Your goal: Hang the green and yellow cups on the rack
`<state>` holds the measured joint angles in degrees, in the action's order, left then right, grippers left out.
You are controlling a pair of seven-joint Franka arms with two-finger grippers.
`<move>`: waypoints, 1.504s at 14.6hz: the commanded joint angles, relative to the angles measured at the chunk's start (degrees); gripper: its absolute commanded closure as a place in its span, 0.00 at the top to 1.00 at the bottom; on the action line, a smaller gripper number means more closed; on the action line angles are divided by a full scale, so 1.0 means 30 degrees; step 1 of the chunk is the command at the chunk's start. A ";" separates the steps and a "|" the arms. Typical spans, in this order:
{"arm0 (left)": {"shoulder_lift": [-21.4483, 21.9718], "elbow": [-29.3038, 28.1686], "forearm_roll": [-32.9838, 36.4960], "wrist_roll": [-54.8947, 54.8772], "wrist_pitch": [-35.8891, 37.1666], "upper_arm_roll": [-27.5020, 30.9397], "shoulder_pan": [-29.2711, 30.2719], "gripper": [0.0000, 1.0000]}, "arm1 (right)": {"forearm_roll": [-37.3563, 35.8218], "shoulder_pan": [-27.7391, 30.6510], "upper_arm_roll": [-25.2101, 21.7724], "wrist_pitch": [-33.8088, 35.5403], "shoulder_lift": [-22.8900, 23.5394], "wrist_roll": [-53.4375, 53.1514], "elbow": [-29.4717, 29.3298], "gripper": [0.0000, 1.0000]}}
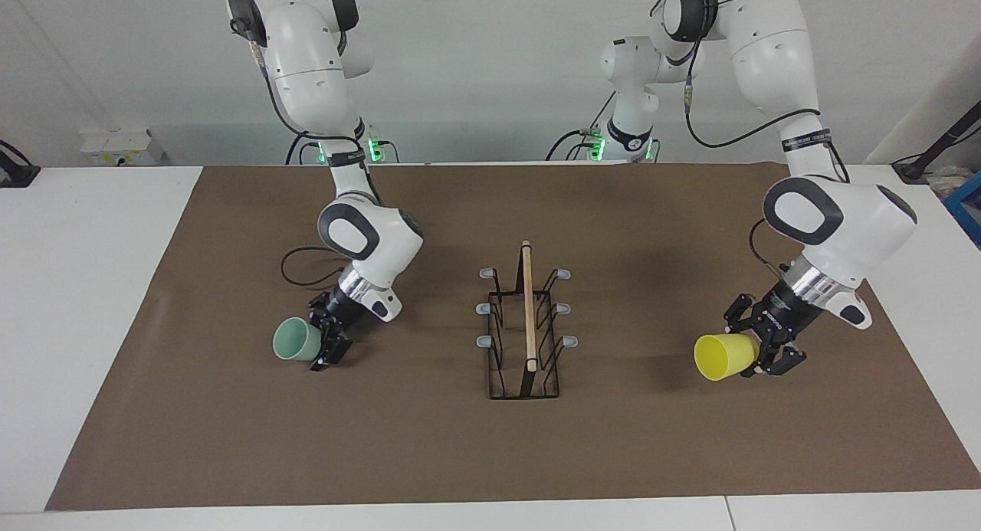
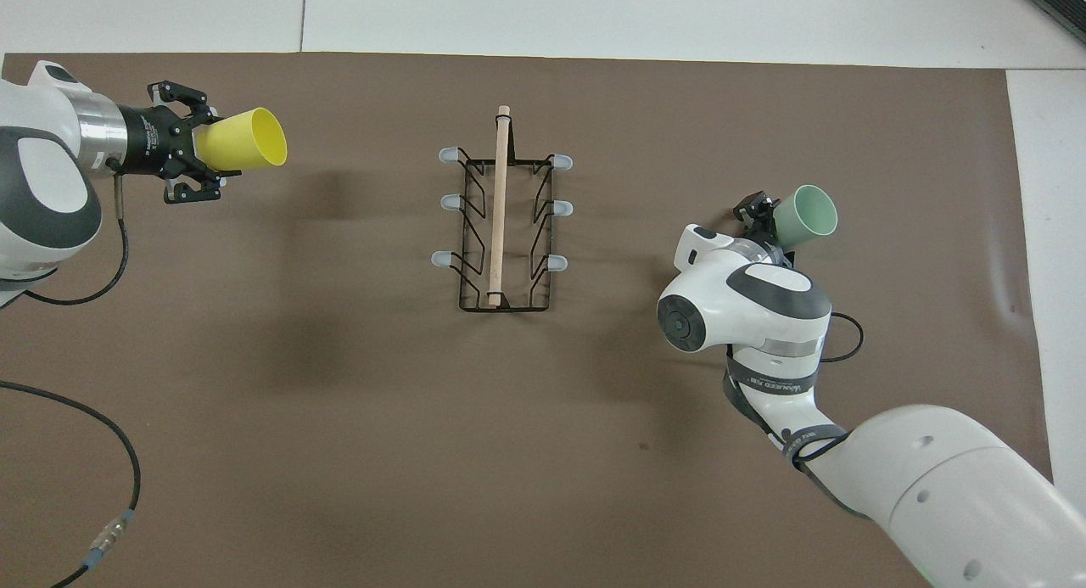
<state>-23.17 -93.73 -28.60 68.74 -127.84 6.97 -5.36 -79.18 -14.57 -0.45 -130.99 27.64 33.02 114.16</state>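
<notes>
- Two small tapered plastic cups are tipped on their sides, the green one on the brown table mat and the yellow one held above it, one at each end, with the rack between them; taking the facing view from one side to the other:
- Pale mint green cup, toward the right arm's end of the mat: its mouth points away from the right gripper, whose fingers sit at the cup's base end. Approaching from the base probably leaves the mouth free to go over a peg. Whether this gripper has clamped the cup or only brackets it, I cannot tell.
- Narrow black wire rack with a light wooden rod along its top and six grey-tipped pegs stands mid-mat, well apart from both cups. All six pegs are bare, so neither cup is hung yet.
- Bright yellow cup, toward the left arm's end of the mat: it points mouth-first toward the rack. The left gripper is pressed together on the cup's narrow base end, pinching it, again leaving the open mouth free for a peg.
</notes>
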 commanded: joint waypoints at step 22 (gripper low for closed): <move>0.4996 -0.4408 2.0109 0.5999 0.3211 0.0253 -1.2947 0.00 | 1.1646 0.0815 0.0178 0.0570 -0.3879 0.2528 -0.1665 0.00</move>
<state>-12.08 -101.66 29.74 84.09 -117.14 6.84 -42.03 -49.36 -12.86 -0.50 -129.32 17.82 39.51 109.32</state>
